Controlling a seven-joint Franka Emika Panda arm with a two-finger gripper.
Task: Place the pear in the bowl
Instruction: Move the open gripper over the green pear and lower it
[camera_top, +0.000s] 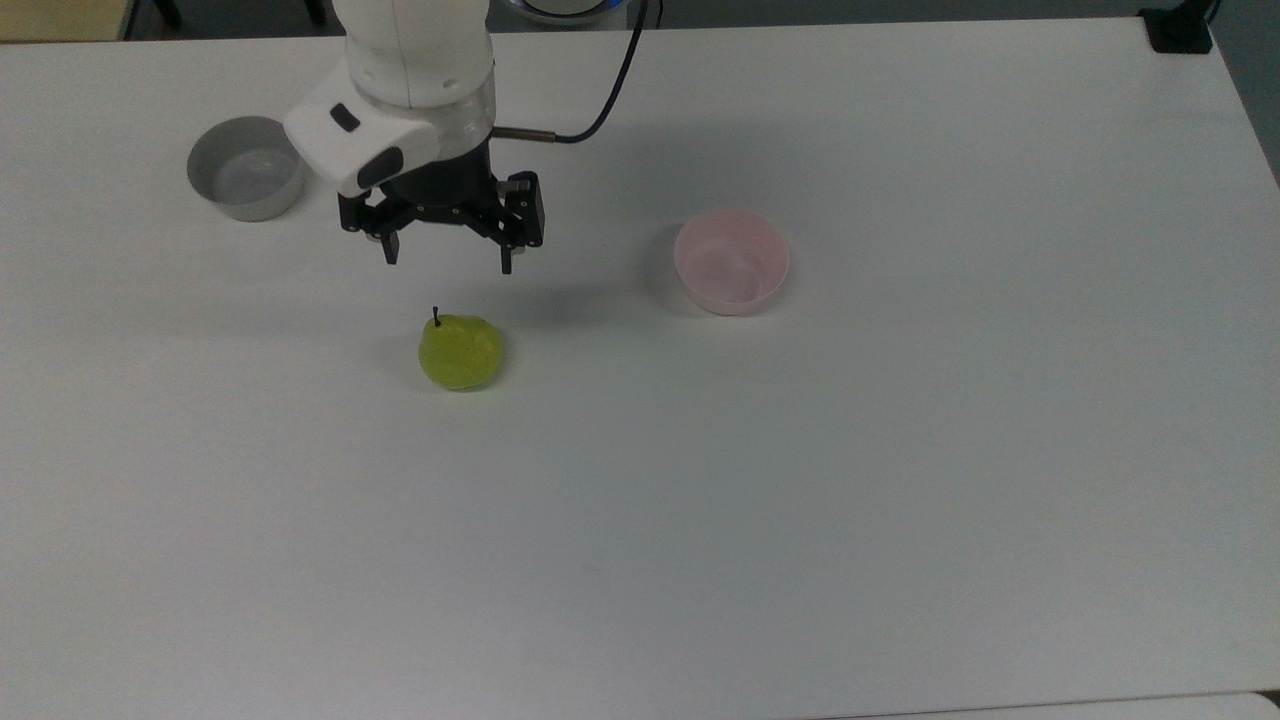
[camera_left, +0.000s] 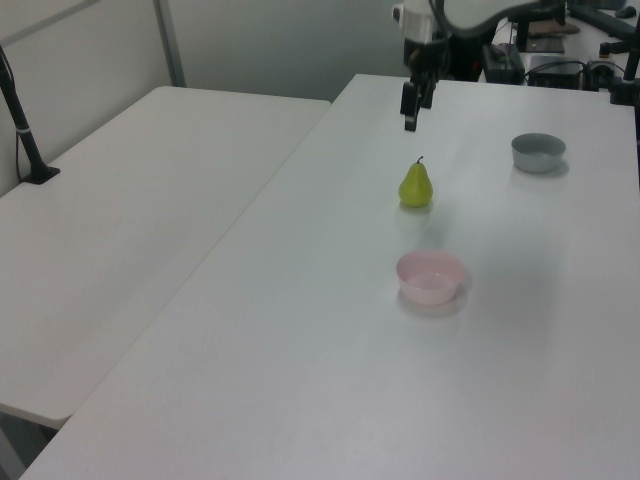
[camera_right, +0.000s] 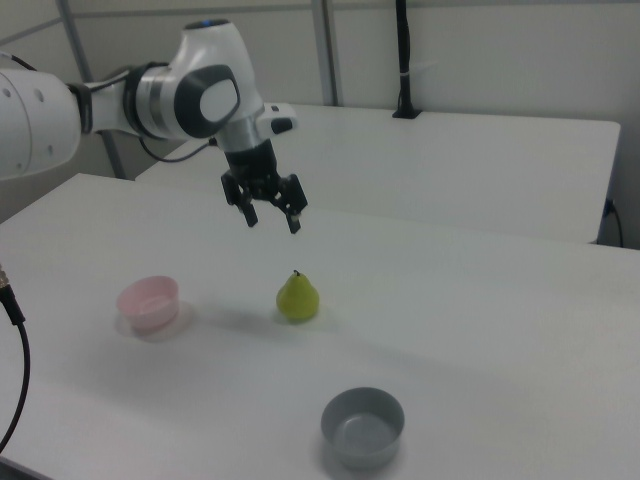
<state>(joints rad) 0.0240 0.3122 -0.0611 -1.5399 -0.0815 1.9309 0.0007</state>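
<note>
The yellow-green pear (camera_top: 460, 351) (camera_left: 416, 186) (camera_right: 298, 298) stands upright on the white table, its dark stem up. The pale pink bowl (camera_top: 731, 260) (camera_left: 430, 276) (camera_right: 149, 302) sits empty, well to the top view's right of the pear. My gripper (camera_top: 448, 259) (camera_left: 409, 114) (camera_right: 272, 220) hangs in the air above the table, open, with nothing between its fingers. In the top view it is just above the pear's stem; the right view shows it clearly higher than the pear.
A grey bowl (camera_top: 245, 167) (camera_left: 538, 152) (camera_right: 363, 427) stands empty at the top view's upper left, close beside the arm. A second white table (camera_left: 130, 220) adjoins in the left view's left. A black mount (camera_top: 1180, 30) sits at the table's far corner.
</note>
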